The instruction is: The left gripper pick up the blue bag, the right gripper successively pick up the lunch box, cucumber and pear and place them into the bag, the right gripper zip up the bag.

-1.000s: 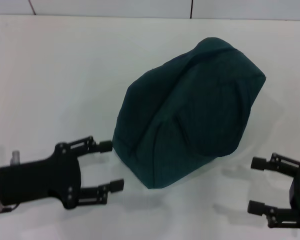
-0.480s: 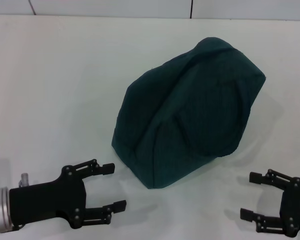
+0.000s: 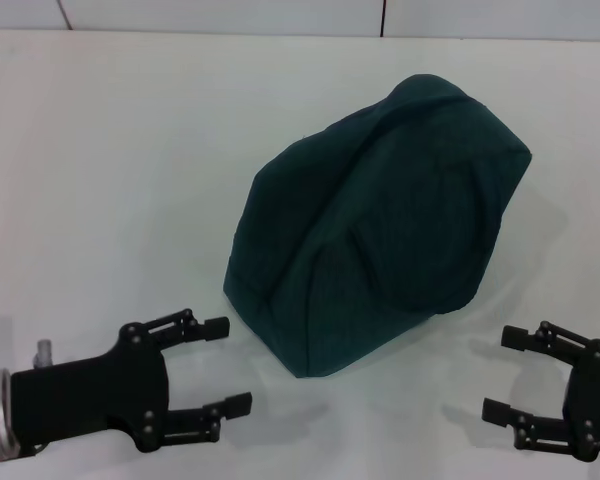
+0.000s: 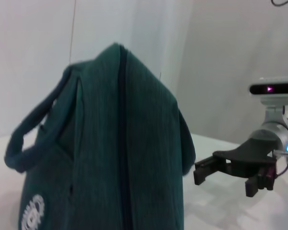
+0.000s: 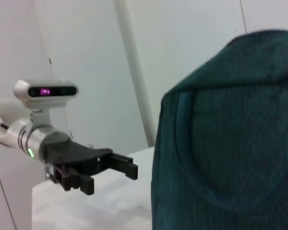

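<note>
The blue bag [image 3: 380, 230] stands in the middle of the white table, its top drawn together into a ridge. In the left wrist view the blue bag [image 4: 110, 153] shows a loop handle [image 4: 31, 139], a round white logo [image 4: 32, 216] and a dark seam along the ridge. My left gripper [image 3: 230, 365] is open near the table's front left, apart from the bag's near corner. My right gripper [image 3: 503, 373] is open at the front right, also clear of the bag. Neither holds anything. The lunch box, cucumber and pear are out of view.
The white table [image 3: 110, 180] ends at a tiled wall behind. The right wrist view shows the bag's side [image 5: 230, 143] with my left gripper [image 5: 105, 165] beyond it. My right gripper [image 4: 225, 178] shows past the bag in the left wrist view.
Both grippers have drawn back from the bag toward the table's near edge, the left one farthest. They stay open. The bag has not moved.
</note>
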{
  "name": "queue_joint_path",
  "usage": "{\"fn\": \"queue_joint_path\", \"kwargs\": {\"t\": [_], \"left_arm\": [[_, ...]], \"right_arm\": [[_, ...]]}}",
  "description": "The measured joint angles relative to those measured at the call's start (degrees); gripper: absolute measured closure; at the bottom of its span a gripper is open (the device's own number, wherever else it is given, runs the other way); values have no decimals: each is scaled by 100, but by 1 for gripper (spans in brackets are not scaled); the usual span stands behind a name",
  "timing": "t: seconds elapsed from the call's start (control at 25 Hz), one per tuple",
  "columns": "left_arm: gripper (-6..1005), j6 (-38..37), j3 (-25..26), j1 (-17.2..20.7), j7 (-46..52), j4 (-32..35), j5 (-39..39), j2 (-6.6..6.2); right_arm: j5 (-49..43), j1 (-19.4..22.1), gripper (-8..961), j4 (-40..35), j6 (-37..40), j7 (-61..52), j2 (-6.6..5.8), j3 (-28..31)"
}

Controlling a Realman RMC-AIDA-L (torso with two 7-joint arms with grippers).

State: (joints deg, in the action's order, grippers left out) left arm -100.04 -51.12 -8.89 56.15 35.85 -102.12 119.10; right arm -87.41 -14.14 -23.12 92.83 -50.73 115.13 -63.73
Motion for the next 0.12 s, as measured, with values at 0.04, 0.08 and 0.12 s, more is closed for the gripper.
{"fn": "queue_joint_path", "kwargs": {"t": [0.04,0.08,0.12], "left_arm": [[165,-38,67,-4,-9,0,1,1],[165,-58,96,-5,-19,0,2,0],[165,-58,96,-5,-19,0,2,0]], "right_arm": [[36,1,81,2,37,-1,0,1],[69,4,81,4,61,-1,0,4],[98,8,81,6,81,-1,0,6]]}}
